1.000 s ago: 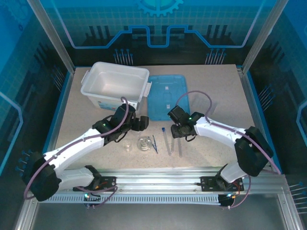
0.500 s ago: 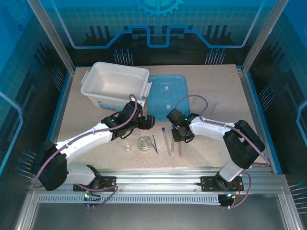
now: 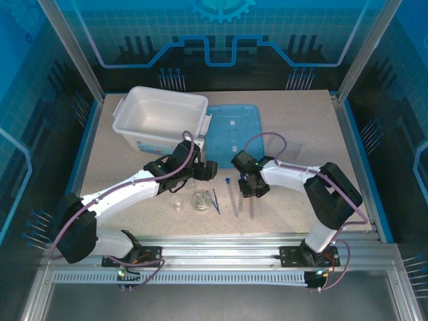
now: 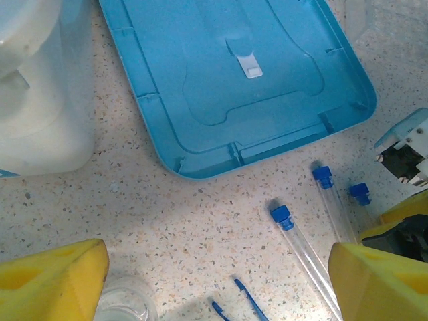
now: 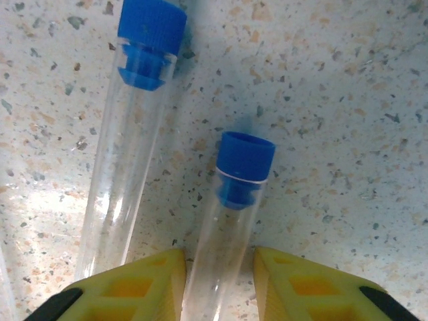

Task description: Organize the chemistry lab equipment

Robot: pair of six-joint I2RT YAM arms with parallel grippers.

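Speckled table (image 3: 301, 134) carried a white bin (image 3: 160, 114), open-topped and showing its white floor, with the blue lid (image 3: 232, 134) flat just beside it. Nearer the arms lay a small beaker (image 3: 178, 205), a flask (image 3: 200, 200), tweezers (image 3: 215, 200) and three capped tubes (image 3: 237, 200). The left gripper (image 4: 214, 287) hung wide above the beaker and tweezers. The right gripper (image 5: 221, 261) stood narrow, its fingers (image 5: 127, 287) hugging one tube (image 5: 234, 200) on the table; whether they pinched it could not be told.

Far right of tabletop (image 3: 314, 140) bare, open approach. Back left blocked by white bin (image 3: 160, 114); lid (image 3: 231, 134) lies flat just beside it. Front centre crowded: beaker (image 3: 178, 204), flask (image 3: 199, 200), tweezers (image 3: 215, 200), tubes (image 3: 237, 200) lie close together. Right fingers (image 5: 127, 287) bracket the gripped tube (image 5: 231, 221); neighbour tube (image 5: 130, 134) just beside, tight gap.
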